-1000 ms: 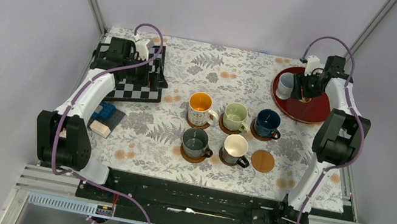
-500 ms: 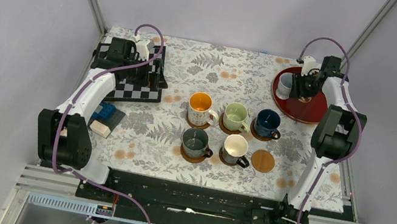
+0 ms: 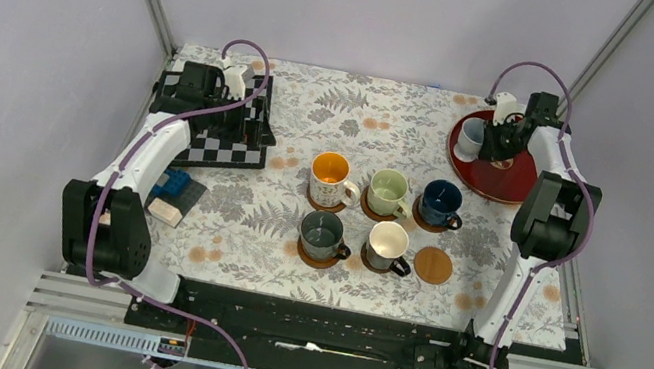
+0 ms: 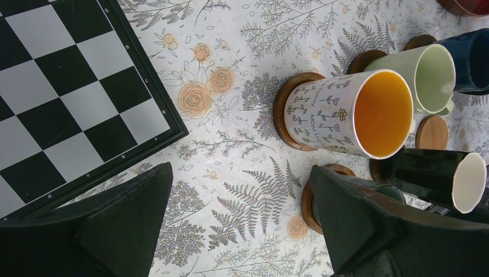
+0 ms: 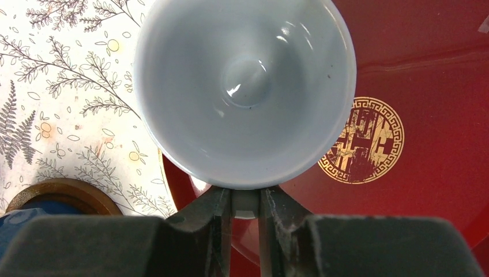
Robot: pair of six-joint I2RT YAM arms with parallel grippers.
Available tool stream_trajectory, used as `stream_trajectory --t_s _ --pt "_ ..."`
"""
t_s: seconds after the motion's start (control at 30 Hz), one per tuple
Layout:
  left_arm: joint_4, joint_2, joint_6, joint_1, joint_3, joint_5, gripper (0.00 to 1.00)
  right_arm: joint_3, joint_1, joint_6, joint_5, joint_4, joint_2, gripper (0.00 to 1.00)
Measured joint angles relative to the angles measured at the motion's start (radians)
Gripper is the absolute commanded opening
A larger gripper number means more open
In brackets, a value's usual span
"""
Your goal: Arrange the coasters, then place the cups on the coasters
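Five cups stand on coasters mid-table: orange-inside white (image 3: 330, 179), pale green (image 3: 388, 192), navy (image 3: 441, 203), dark grey-green (image 3: 321, 233), black with cream inside (image 3: 388, 244). One bare coaster (image 3: 434, 265) lies right of the black cup. The pale blue-white cup (image 5: 245, 86) stands on the red tray (image 5: 415, 86). My right gripper (image 5: 247, 202) is shut on its handle. My left gripper (image 4: 236, 225) hangs open above the cloth by the chessboard, holding nothing, with the orange-inside cup (image 4: 357, 115) ahead to its right.
A folding chessboard (image 3: 219, 140) lies at the back left under the left arm. A small blue and white box (image 3: 171, 195) sits near the left edge. The red tray (image 3: 507, 176) fills the back right corner by the frame post.
My right gripper's fingers have closed on the pale blue-white cup's handle, and that wrist has shifted slightly toward the back. The left arm has stayed put.
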Motion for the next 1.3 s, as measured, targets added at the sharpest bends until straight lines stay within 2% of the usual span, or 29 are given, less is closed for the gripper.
stream_trajectory --t_s 0.37,0.63,0.73,1.0,1.3 --pt "0.0 0.029 0.014 0.0 -0.003 0.0 0.99 -0.016 -0.011 0.012 -0.035 -0.029 -0.049 0.0" --pt "-0.008 0.037 0.013 0.0 0.002 0.012 0.99 -0.02 -0.024 -0.002 -0.089 -0.129 -0.243 0.0" --pt "-0.003 0.037 0.01 0.0 0.001 0.019 0.99 -0.043 -0.027 -0.018 -0.12 -0.169 -0.368 0.0" --pt "0.031 0.036 0.006 0.0 -0.012 0.04 0.99 -0.225 -0.027 -0.087 -0.201 -0.314 -0.628 0.0" --pt "0.035 0.033 0.006 0.0 -0.037 0.058 0.99 -0.528 -0.027 -0.24 -0.219 -0.456 -0.949 0.0"
